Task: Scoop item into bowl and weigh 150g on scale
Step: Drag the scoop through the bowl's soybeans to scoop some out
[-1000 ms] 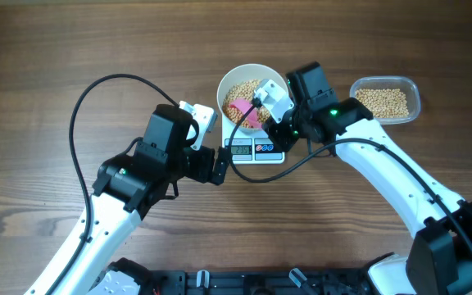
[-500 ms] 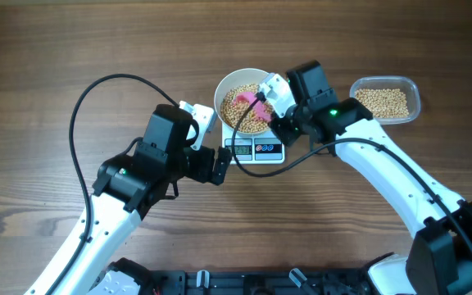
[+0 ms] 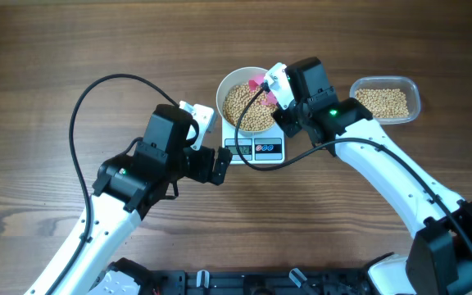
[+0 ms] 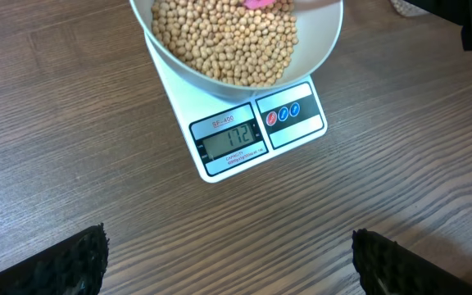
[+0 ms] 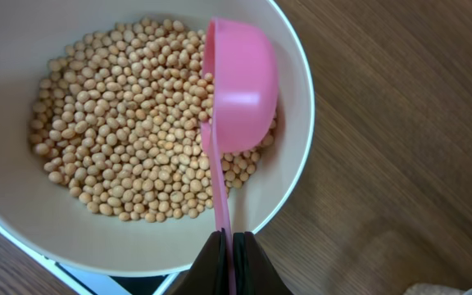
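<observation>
Wooden desk [image 4: 56, 123] below: right fingers [image 5: 209, 264] clenched on pink scoop [image 5: 240, 86], over beans [image 5: 121, 147] in bowl [image 5: 300, 139], upper centre of overhead, atop scale [image 4: 256, 131]. Left fingers [image 4: 72, 262] released. Display looks like 172, past 150: weighing step, next lift beans out.

Overhead camera looks straight down from afar over the whole table [image 3: 56, 49]. Left wrist camera looks obliquely down at close range; right wrist camera looks steeply down, closest. All three share the bowl [image 4: 315, 45].

beans [image 3: 244, 111] and scoop [image 5: 240, 82] in bowl [image 3: 222, 92], bowl on scale [image 3: 256, 150] — tub [image 3: 417, 97] to its right
</observation>
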Controlling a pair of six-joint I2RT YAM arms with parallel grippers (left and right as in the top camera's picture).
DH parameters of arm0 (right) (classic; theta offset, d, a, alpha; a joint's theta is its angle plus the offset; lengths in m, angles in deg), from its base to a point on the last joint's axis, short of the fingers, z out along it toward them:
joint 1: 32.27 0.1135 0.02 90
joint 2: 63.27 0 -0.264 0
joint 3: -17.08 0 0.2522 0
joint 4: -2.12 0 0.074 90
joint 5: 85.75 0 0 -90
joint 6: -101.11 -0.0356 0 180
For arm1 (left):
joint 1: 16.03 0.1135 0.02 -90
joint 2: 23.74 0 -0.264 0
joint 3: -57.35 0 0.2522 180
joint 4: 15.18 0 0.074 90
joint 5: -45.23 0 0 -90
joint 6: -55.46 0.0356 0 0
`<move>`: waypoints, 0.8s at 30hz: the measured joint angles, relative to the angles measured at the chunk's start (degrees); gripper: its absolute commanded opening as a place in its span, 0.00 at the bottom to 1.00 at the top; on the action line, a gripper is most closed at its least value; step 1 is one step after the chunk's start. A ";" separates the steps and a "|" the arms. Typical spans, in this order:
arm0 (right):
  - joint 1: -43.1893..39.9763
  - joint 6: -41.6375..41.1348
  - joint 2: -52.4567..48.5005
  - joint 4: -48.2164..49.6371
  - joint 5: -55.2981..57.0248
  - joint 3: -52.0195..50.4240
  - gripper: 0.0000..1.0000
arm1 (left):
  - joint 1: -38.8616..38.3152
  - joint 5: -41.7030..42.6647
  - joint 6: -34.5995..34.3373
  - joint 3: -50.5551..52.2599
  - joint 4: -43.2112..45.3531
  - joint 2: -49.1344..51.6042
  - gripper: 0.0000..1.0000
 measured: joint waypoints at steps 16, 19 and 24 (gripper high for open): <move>-0.02 -0.94 0.00 1.68 0.33 0.00 0.04 | 0.00 0.00 0.00 0.00 -0.02 0.00 1.00; -0.02 -1.62 0.00 1.07 -3.08 0.00 0.04 | 0.00 0.00 0.00 0.00 -0.02 0.00 1.00; -0.02 -2.89 0.00 -0.94 -8.31 0.00 0.04 | 0.00 0.00 0.00 0.00 0.00 0.00 1.00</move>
